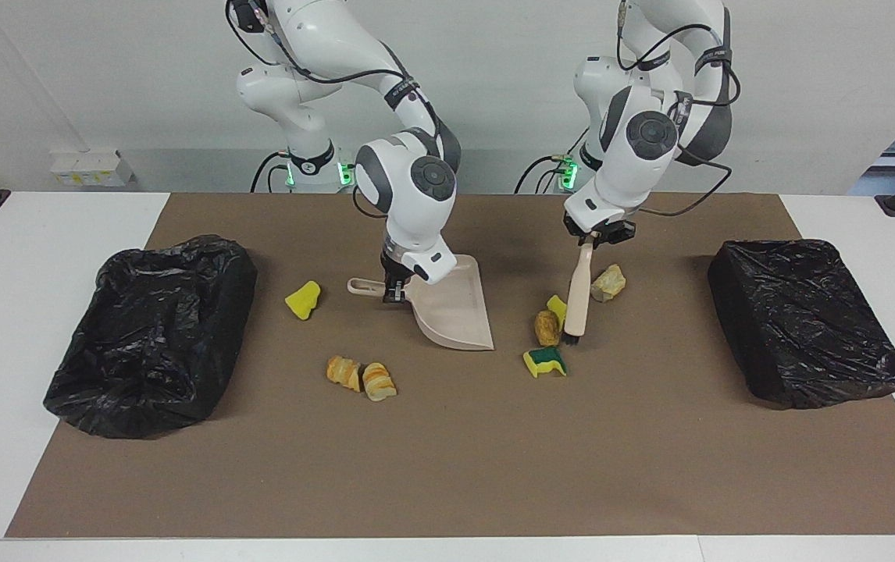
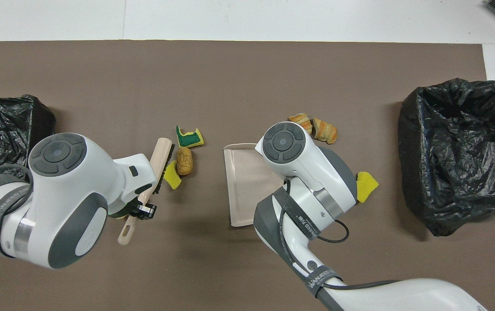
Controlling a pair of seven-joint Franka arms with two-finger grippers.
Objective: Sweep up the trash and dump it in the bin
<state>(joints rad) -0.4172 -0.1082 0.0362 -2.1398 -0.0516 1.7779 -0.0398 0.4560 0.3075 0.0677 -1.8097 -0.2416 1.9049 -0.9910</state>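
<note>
The left gripper (image 1: 594,236) grips the brush (image 1: 576,297), its bristles down beside 3 trash bits (image 1: 547,328) in mid-tabletop (image 1: 447,468). The right gripper (image 1: 394,287) grips the dustpan (image 1: 451,308) by its handle, mouth on the tabletop. 2 bread chunks (image 1: 360,376) and a yellow sponge bit (image 1: 303,300) lie near the open bin (image 1: 151,336).

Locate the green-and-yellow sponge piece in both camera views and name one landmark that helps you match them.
Facing view: the green-and-yellow sponge piece lies just below the brush tip, right of centre.
Overhead view: the sponge piece lies above the brown lump, left of centre.
Shared landmark: the dustpan, beside it toward the right arm's end.
</note>
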